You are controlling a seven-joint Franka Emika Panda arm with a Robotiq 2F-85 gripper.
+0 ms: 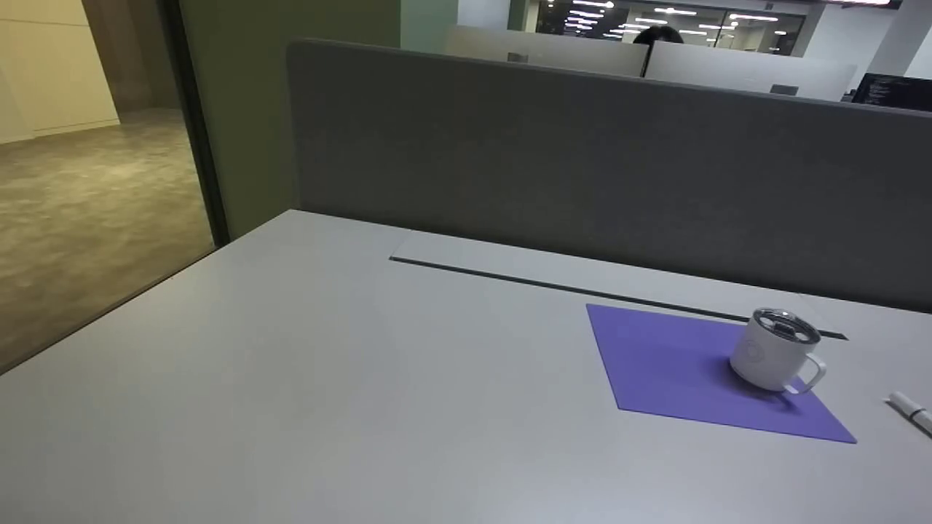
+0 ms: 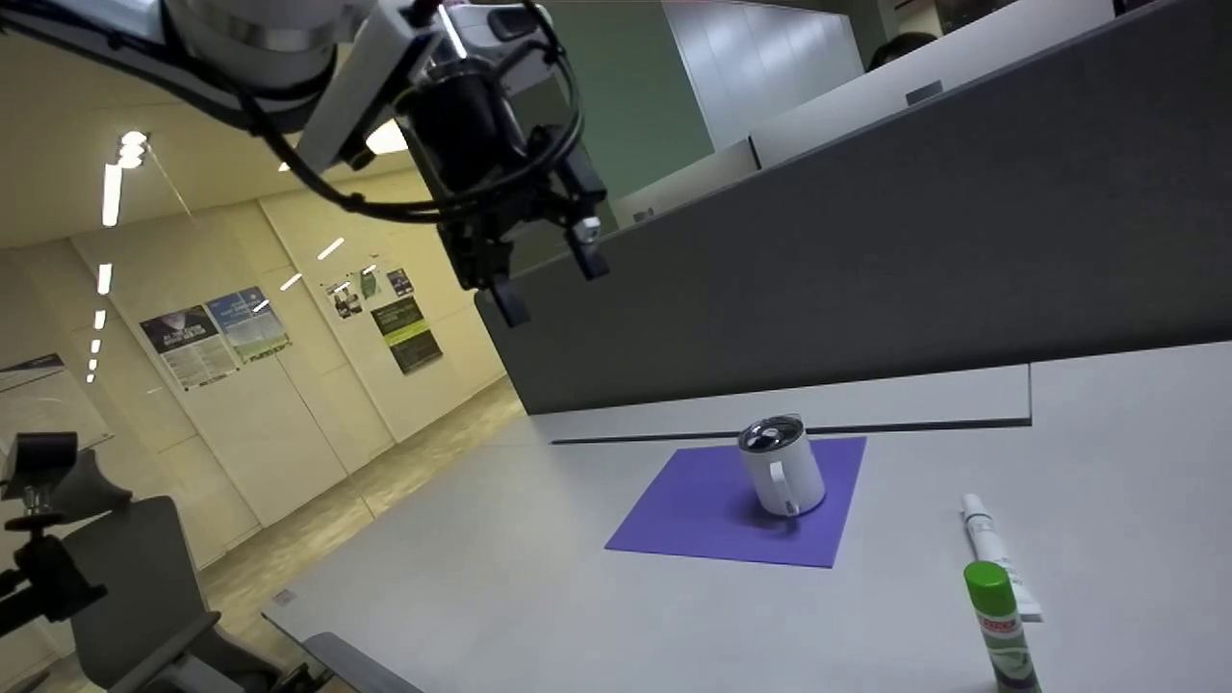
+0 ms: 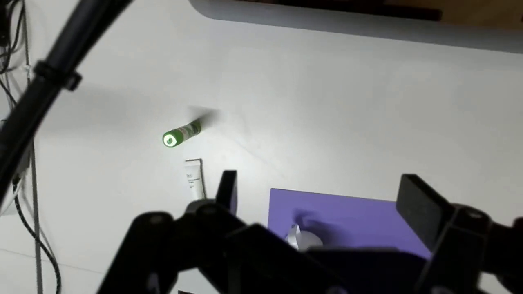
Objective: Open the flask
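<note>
The flask is a squat white mug with a side handle and a clear, dark-looking lid. It stands upright on a purple mat in both exterior views point(image 1: 768, 358) point(image 2: 791, 476). The lid point(image 1: 786, 325) sits on its top. In the wrist view only the flask's handle and part of its white body point(image 3: 308, 240) show; the gripper hides the rest. My gripper point(image 2: 552, 281) is open and empty, high above the table and well apart from the flask. In the wrist view its two fingers point(image 3: 320, 183) are wide apart.
The purple mat point(image 1: 662, 364) lies on the white table. A white tube point(image 2: 991, 544) lies beside it, and a green-capped bottle point(image 2: 1001, 626) stands near the tube. A dark grey partition point(image 1: 582, 160) runs along the table's back edge. Cables point(image 3: 30, 220) run at the wrist view's left side.
</note>
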